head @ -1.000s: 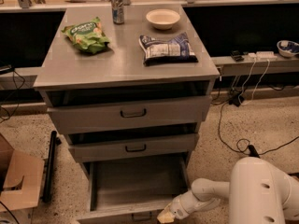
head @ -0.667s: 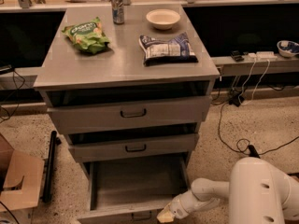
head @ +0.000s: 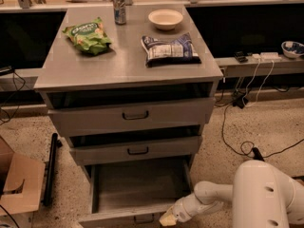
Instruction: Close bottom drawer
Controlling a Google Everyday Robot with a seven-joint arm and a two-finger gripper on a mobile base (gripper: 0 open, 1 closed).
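Camera view looks down on the grey counter, the top of a cabinet with three drawers. Under its front edge the widest top drawer and the mid-sized drawer each stand out a little, with a dark gap above each front. The bottom drawer is pulled far out toward the camera and shows its plain grey inside.

A white robot arm reaches in low over the speckled floor from below the counter's front right corner. A cardboard box sits on the floor beyond the left edge, with a black bar lying just beside it. Cables trail over the floor past the right edge.

On the counter a dark snack bag lies near the right edge and a green chip bag near the left edge. A pale bowl and a can stand along the back edge.

The tool is at the bottom drawer's front panel, just right of its dark handle. Whether it is wide or narrow cannot be told.

Compared with a second ago, the drawer is out just as far and the tool is at the same spot.
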